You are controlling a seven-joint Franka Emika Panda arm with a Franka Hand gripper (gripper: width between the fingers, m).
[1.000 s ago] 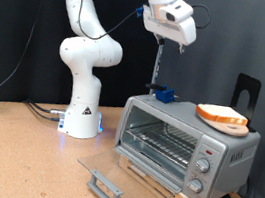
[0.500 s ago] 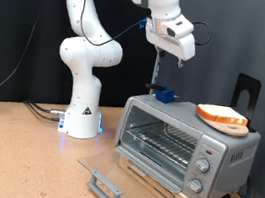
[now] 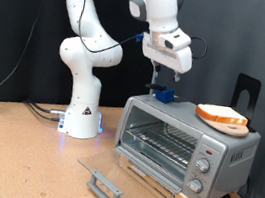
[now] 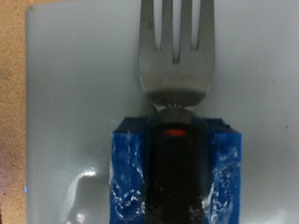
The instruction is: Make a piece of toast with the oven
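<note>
The silver oven [image 3: 227, 153] stands at the exterior view's right on a wooden base. Its glass door [image 3: 126, 171] lies folded down and open, grey handle [image 3: 105, 188] in front. The wire rack [image 3: 161, 142] inside is bare. The piece of toast [image 3: 219, 114], orange-edged with a paler centre, lies on the oven's top at the right. My gripper [image 3: 171, 73] hangs just above a blue holder [image 3: 164, 93] on the oven's top left corner. The wrist view shows a metal fork [image 4: 174, 54] set in that blue holder [image 4: 131, 177] on the grey oven top. My fingers do not show there.
The white arm base [image 3: 82, 111] stands behind the oven at the exterior view's left, with cables [image 3: 39, 111] on the brown floor. A black upright bracket [image 3: 247, 92] stands behind the oven's right end. A tan edge [image 3: 235, 127] shows under the toast.
My gripper has come down, from high above the oven to just over the blue holder. Oven, door and toast have not moved.
</note>
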